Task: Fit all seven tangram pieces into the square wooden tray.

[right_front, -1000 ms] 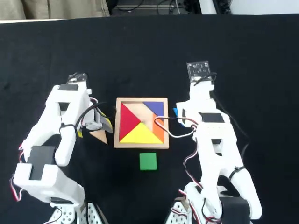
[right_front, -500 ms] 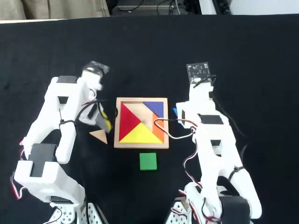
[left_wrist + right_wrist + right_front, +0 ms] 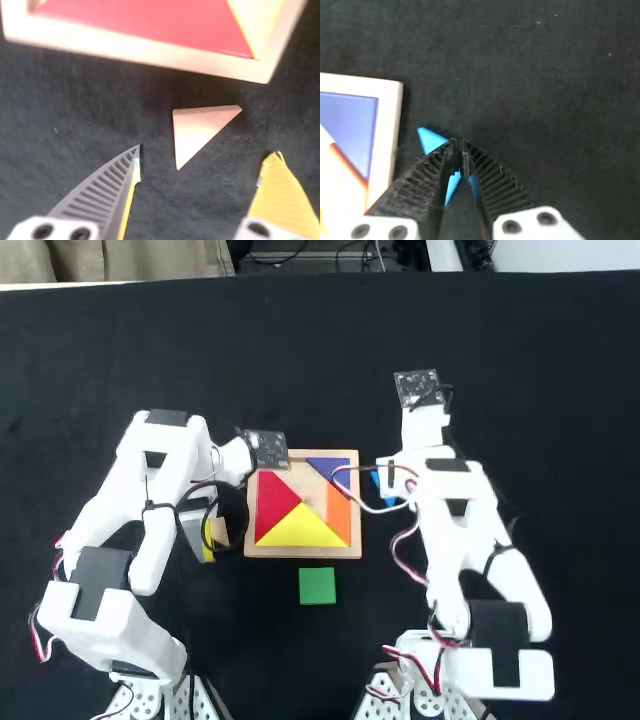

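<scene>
The black worktop (image 3: 560, 390) carries the square wooden tray (image 3: 303, 553) at the centre of the high view, partly filled, with a red triangle (image 3: 275, 502) and a yellow triangle (image 3: 300, 530) among the pieces seated in it. A green square (image 3: 317, 585) lies loose just below the tray. The left gripper (image 3: 206, 154) hangs at the tray's left edge with its jaws wide apart, straddling a plain wooden triangle (image 3: 197, 127) that lies flat near the rim. The right gripper (image 3: 459, 145), just right of the tray, has its jaws pressed together just above a small blue triangle (image 3: 430, 137). These pieces look thin, stiff and light, probably smooth enough to skid, so the plain triangle is best pinched across two opposite edges, low and square.
</scene>
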You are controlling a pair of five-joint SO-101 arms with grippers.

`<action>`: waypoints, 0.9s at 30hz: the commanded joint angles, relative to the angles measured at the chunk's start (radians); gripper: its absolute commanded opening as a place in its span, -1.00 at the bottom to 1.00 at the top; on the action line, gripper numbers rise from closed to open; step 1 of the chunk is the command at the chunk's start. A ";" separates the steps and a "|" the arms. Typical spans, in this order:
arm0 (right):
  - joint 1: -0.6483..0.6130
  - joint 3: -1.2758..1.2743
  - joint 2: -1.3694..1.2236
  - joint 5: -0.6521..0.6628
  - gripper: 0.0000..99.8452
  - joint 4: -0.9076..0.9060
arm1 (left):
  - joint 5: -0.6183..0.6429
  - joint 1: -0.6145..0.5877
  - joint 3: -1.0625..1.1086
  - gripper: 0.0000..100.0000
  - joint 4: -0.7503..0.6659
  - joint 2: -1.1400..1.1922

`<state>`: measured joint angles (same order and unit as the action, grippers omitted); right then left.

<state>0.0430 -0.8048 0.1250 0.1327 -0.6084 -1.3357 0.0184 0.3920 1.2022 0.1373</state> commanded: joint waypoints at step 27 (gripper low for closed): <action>0.046 0.108 -0.045 -0.009 -0.97 -0.002 | -0.233 0.099 0.400 -0.27 -0.578 -0.138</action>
<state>0.0783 -0.7587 0.0821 0.1312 -0.6114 -1.4523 0.1166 0.7526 0.7357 0.0100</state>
